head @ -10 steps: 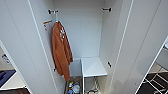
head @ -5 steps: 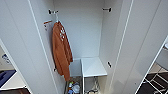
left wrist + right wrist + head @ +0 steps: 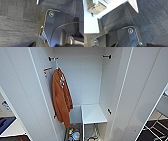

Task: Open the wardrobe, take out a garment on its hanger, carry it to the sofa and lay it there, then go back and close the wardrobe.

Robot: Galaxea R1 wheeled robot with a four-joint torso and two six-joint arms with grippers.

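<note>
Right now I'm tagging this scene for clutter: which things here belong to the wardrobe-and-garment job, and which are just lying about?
Belongs to the job:
- wardrobe, both doors standing open
- orange top hanging at the left end of the rail

Just lying about:
- white shelf low on the right
- small items on the wardrobe floor
- woven basket
- dark carpet

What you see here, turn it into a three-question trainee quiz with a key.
1. True or false: the wardrobe has both doors shut.
2. Which colour is the top hanging inside? A black, B rust-orange, C blue.
3. Fill in: in the head view, the white shelf sits low on the wardrobe's ____ side.
Key: 1 false; 2 B; 3 right.
</note>
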